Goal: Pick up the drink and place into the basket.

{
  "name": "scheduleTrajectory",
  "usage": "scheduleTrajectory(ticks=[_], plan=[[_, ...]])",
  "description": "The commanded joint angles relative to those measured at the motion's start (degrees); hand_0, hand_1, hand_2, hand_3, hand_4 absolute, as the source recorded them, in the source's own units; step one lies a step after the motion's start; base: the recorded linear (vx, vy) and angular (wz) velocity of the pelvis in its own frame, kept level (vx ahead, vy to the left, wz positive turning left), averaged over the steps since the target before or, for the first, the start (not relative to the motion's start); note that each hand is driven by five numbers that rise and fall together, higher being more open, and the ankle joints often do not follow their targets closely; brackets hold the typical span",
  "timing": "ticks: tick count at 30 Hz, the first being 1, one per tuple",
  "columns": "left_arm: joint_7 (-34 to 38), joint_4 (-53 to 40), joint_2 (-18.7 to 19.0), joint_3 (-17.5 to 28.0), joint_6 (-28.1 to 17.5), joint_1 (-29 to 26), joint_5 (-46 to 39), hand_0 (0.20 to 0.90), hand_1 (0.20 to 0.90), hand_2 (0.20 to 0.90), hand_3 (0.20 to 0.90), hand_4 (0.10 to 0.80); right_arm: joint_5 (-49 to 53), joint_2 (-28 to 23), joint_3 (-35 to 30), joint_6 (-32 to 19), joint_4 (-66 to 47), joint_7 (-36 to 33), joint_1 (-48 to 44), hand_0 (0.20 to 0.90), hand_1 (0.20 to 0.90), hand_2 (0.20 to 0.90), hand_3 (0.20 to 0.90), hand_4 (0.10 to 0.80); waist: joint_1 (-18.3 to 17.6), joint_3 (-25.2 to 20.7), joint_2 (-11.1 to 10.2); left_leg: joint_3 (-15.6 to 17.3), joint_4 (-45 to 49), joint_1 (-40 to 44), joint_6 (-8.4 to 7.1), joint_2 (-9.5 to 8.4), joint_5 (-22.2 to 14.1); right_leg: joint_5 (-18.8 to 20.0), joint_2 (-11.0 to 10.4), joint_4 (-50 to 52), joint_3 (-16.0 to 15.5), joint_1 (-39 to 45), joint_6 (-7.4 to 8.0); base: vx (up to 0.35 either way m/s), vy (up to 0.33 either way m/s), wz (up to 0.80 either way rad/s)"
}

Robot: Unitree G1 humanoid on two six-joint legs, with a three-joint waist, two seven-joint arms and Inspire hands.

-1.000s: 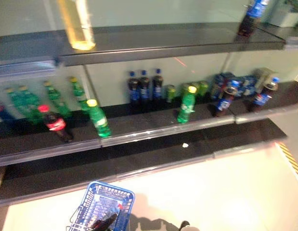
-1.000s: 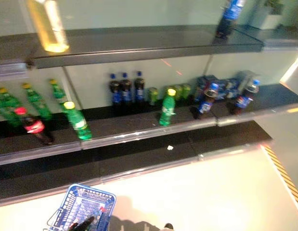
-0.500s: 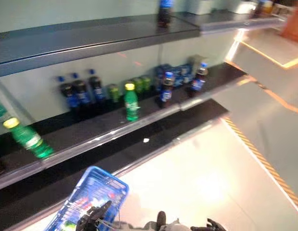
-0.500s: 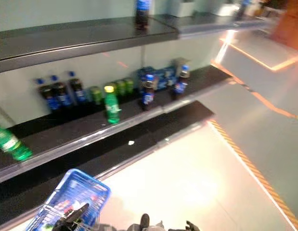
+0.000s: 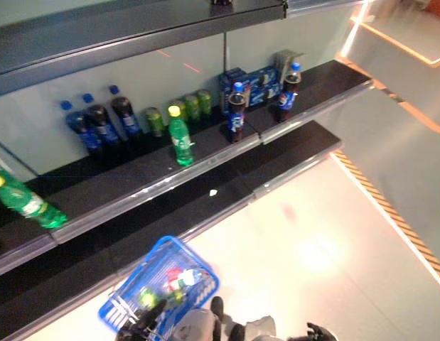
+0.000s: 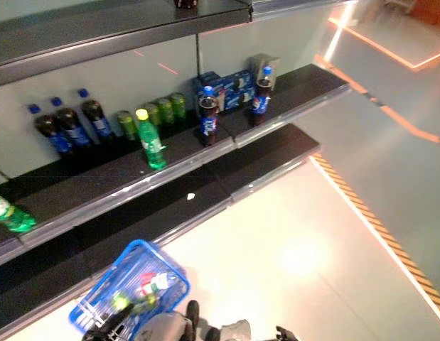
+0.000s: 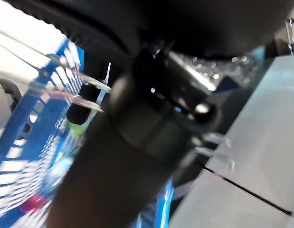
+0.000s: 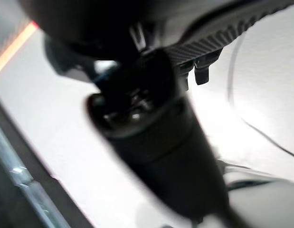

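Observation:
The blue basket [image 5: 200,262] hangs low at the left, in front of the shelves, with a few drinks [image 5: 178,280] lying in it. My left hand [image 5: 143,323] is shut on its thin wire handles [image 7: 85,95]; the basket's blue wall [image 7: 23,142] also shows in the left wrist view. An upright green bottle [image 5: 180,140] stands on the middle shelf. My right hand [image 5: 317,332] hangs low at the right, relaxed and empty, over the pale floor.
The middle shelf [image 5: 134,186] also holds dark blue-label bottles [image 5: 99,124], green cans [image 5: 185,109], blue packs [image 5: 251,77], two more dark bottles [image 5: 236,117] and another standing green bottle [image 5: 28,204]. A white scrap [image 5: 212,192] lies on the lower shelf. Striped floor tape [image 5: 390,213] runs at the right.
The camera has swung to the right and tilted down, so the shelves have slid left. The blue basket now shows more fully, still hanging from my left hand.

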Motion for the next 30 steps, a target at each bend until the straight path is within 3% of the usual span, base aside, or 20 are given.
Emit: scheduleTrajectory(ticks=[1, 2, 3, 4, 6, 7, 9, 10, 11, 12, 13, 14, 17, 18, 22, 25, 26, 28, 29, 30], plan=[[-0.7, -2.2, 2.4, 1.7, -6.2, 6.3, -1.5, 0.3, 0.3, 0.3, 0.2, 0.1, -1.5, -0.1, 0.6, 0.8, -1.3, -0.6, -0.3, 0.9, 0.9, 0.9, 0.9, 0.8, 2.0, -3.3, -0.2, 3.1, 0.1, -5.8, 5.51, -8.45, 0.7, 13.5, 3.7, 6.9, -2.3, 5.7, 14.68, 0.38, -0.109, -0.51], [-2.1, -1.7, 2.8, 1.9, -6.6, 5.9, -2.3, 0.3, 0.3, 0.3, 0.2, 0.1, -2.9, 0.0, 0.8, -0.1, -0.8, 0.1, -0.2, 0.9, 0.9, 0.9, 0.9, 0.8, 2.4, -3.5, -1.1, 2.9, -0.1, -5.1, 6.7, -8.4, 0.0, 18.3, 4.2, 11.1, -1.4, 5.1, 16.8, 0.261, -0.077, -0.35], [-2.7, -1.6, 3.0, 2.1, -6.5, 5.7, -2.0, 0.3, 0.3, 0.3, 0.2, 0.1, -3.2, 0.1, 0.8, -0.8, -0.6, 0.3, 0.1, 0.9, 0.9, 0.9, 0.9, 0.8, 2.3, -3.5, -1.2, 3.0, -0.2, -4.4, 7.06, -8.17, -0.4, 19.8, 4.2, 14.8, -1.8, 4.9, 17.94, 0.418, -0.154, -0.1], [-3.5, -1.5, 3.5, 1.7, -6.6, 5.1, -1.6, 0.3, 0.3, 0.3, 0.2, 0.1, -3.6, 0.1, 0.9, -2.3, -0.2, 0.7, 0.4, 0.9, 0.9, 0.9, 0.9, 0.8, 2.0, -3.6, -1.2, 2.6, -0.5, -2.8, 7.07, -6.98, -0.5, 24.5, 4.9, 22.8, -1.5, 2.3, 20.43, 0.36, -0.164, -0.05], [-3.7, -1.9, 3.6, 1.1, -6.5, 4.7, -1.9, 0.3, 0.3, 0.3, 0.2, 0.1, -2.8, 0.1, 0.9, -2.8, -0.1, 0.4, 0.3, 0.9, 0.9, 0.9, 0.9, 0.8, 1.6, -3.9, -0.9, 2.2, -0.4, -2.4, 6.71, -5.62, -0.6, 26.5, 5.6, 26.5, -0.6, -0.6, 21.0, 0.322, -0.178, -0.03], [-5.3, -2.8, 3.6, -0.6, -6.4, 3.4, -2.2, 0.3, 0.3, 0.3, 0.2, 0.1, 0.6, 0.1, -0.1, -2.7, -0.2, -1.3, 0.5, 0.9, 0.9, 0.9, 0.9, 0.8, -0.3, -3.5, -0.5, 1.1, 1.7, -1.7, 5.95, -4.08, -1.5, 21.3, 1.0, 25.7, -0.9, -4.1, 19.25, 0.297, -0.185, 0.18], [-5.9, -3.7, 3.8, -2.8, -6.7, 1.7, -2.8, 0.3, 0.3, 0.3, 0.2, 0.1, 1.4, -0.2, -1.3, -3.8, 0.0, -1.5, 0.4, 0.9, 0.9, 0.9, 0.9, 0.8, -1.2, -3.1, 0.7, -0.4, 3.4, -2.4, 5.08, -2.2, -2.0, 15.6, -2.9, 21.3, -2.2, -4.5, 16.8, 0.301, -0.298, 0.83], [-5.8, -5.0, 3.9, -4.7, -6.5, 0.0, -3.4, 0.3, 0.3, 0.3, 0.2, 0.1, 2.5, -0.8, -2.2, -4.4, -0.3, -1.9, 0.2, 0.9, 0.9, 0.9, 0.9, 0.8, -2.5, -2.0, 1.8, -4.3, 4.6, -1.2, 4.71, -1.27, -2.8, 13.4, -7.7, 15.3, -1.7, -6.6, 15.6, 0.205, -0.309, 1.14], [-5.6, -5.2, 3.9, -5.0, -6.5, -0.3, -3.8, 0.3, 0.3, 0.3, 0.2, 0.1, 2.4, -1.0, -2.3, -4.4, -0.4, -1.8, 0.1, 0.9, 0.9, 0.9, 0.9, 0.8, -2.8, -2.0, 2.0, -4.8, 4.5, -1.1, 4.6, -1.04, -2.7, 13.1, -8.0, 14.2, -1.5, -7.0, 15.39, 0.241, -0.404, 1.48], [-5.9, -5.5, 4.0, -6.3, -6.2, -1.6, -3.1, 0.3, 0.3, 0.3, 0.2, 0.1, 4.8, -1.3, -2.5, -4.7, -0.6, -2.8, 0.0, 0.9, 0.9, 0.9, 0.9, 0.8, -4.4, -1.3, 2.4, -8.6, 4.5, 0.4, 4.35, -0.94, -4.2, 16.0, -12.6, 7.5, 2.3, -10.6, 15.13, 0.137, -0.233, 1.17], [-5.9, -5.5, 4.0, -6.3, -6.2, -1.6, -3.1, 0.3, 0.3, 0.3, 0.2, 0.1, 4.8, -1.3, -2.5, -4.7, -0.6, -2.8, 0.0, 0.9, 0.9, 0.9, 0.9, 0.8, -4.4, -1.3, 2.4, -8.6, 4.5, 0.4, 4.35, -0.94, -4.2, 16.0, -12.6, 7.5, 2.3, -10.6, 15.13, 0.293, -0.458, 1.77], [-5.4, -5.6, 4.2, -6.9, -6.3, -2.1, -3.7, 0.3, 0.3, 0.3, 0.2, 0.1, 4.7, -1.3, -2.7, -5.2, -0.5, -2.8, -0.1, 0.9, 0.9, 0.9, 0.9, 0.8, -5.8, -0.9, 2.3, -12.3, 3.9, 2.4, 3.96, -0.88, -6.4, 22.8, -17.5, 0.9, 7.9, -14.4, 16.5, 0.279, -0.398, 1.27], [-5.0, -5.7, 5.3, -7.3, -5.8, -1.8, -4.9, 0.3, 0.3, 0.3, 0.2, 0.1, 4.8, -1.1, -2.5, -5.3, -0.7, -3.0, -1.2, 0.9, 0.9, 0.9, 0.9, 0.8, -6.7, 0.3, 3.0, -16.5, 3.8, 5.4, 2.81, 1.89, -9.4, 24.9, -20.2, -5.7, 10.5, -16.3, 17.89, 0.313, -0.479, 0.93], [-4.6, -5.8, 5.6, -7.2, -5.8, -1.5, -5.1, 0.3, 0.3, 0.3, 0.2, 0.1, 4.6, -1.0, -2.6, -5.0, -0.9, -2.8, -1.4, 0.9, 0.9, 0.9, 0.9, 0.8, -6.6, 0.6, 2.9, -16.8, 3.8, 5.9, 2.5, 2.54, -9.9, 25.0, -20.6, -5.6, 10.2, -16.3, 18.12, 0.29, -0.516, 0.68], [-3.5, -5.0, 5.3, -5.7, -5.8, -0.1, -3.2, 0.3, 0.3, 0.3, 0.2, 0.1, 3.9, -0.7, -1.8, -3.8, -1.0, -2.1, -1.5, 0.9, 0.9, 0.9, 0.9, 0.8, -5.8, -0.1, 1.3, -17.8, 6.8, 5.4, 0.27, 6.83, -10.8, 19.1, -18.6, -2.4, 9.1, -12.5, 18.8, 0.23, -0.489, 0.68], [-2.3, -4.5, 4.2, -3.5, -5.7, 1.0, -4.1, 0.3, 0.3, 0.3, 0.2, 0.1, 3.3, -1.3, -1.7, -2.4, -0.7, -2.2, -0.9, 0.9, 0.9, 0.9, 0.9, 0.8, -4.9, -1.3, 0.2, -16.9, 7.0, 6.1, -2.25, 10.73, -9.0, 15.1, -15.5, -0.6, 6.3, -10.6, 16.19, 0.212, -0.474, 0.39], [-3.1, -4.0, 3.9, -3.0, -5.4, 1.6, -2.6, 0.3, 0.3, 0.3, 0.2, 0.1, 4.3, -1.8, -1.8, -2.7, -0.5, -2.1, -0.6, 0.9, 0.9, 0.9, 0.9, 0.8, -4.4, -1.3, -0.1, -15.4, 8.5, 4.5, -3.11, 12.47, -5.5, 14.2, -14.3, -1.6, 4.0, -8.7, 14.79, 0.167, -0.404, 0.21], [-3.5, -3.9, 3.5, -3.0, -5.3, 1.7, -1.0, 0.3, 0.3, 0.3, 0.2, 0.1, 5.7, -2.0, -2.2, -2.7, -0.5, -2.4, -0.5, 0.9, 0.9, 0.9, 0.9, 0.8, -4.3, -1.1, -0.2, -14.1, 9.5, 2.7, -3.01, 12.99, -3.2, 13.8, -13.4, -2.4, 2.5, -7.4, 13.89, 0.084, -0.351, 0.35], [-3.9, -4.5, 3.2, -4.4, -5.4, 1.8, -0.9, 0.3, 0.3, 0.3, 0.2, 0.1, 7.9, -2.7, -4.0, -3.0, -0.6, -2.6, 0.1, 0.9, 0.9, 0.9, 0.9, 0.8, -4.9, -0.7, -0.2, -8.1, 10.5, 0.6, -3.09, 14.34, -1.2, 13.0, -12.7, -2.7, -1.4, -6.2, 12.51, 0.017, -0.315, 0.67], [-3.7, -4.8, 3.2, -4.8, -5.4, 1.8, -1.2, 0.3, 0.3, 0.3, 0.2, 0.1, 7.5, -2.9, -4.5, -3.3, -0.6, -2.4, 0.3, 0.9, 0.9, 0.9, 0.9, 0.8, -5.1, -0.7, -0.2, -6.7, 10.5, 0.3, -3.2, 14.69, -0.8, 12.8, -12.6, -2.8, -2.2, -6.0, 12.27, -0.001, -0.33, 0.92]])
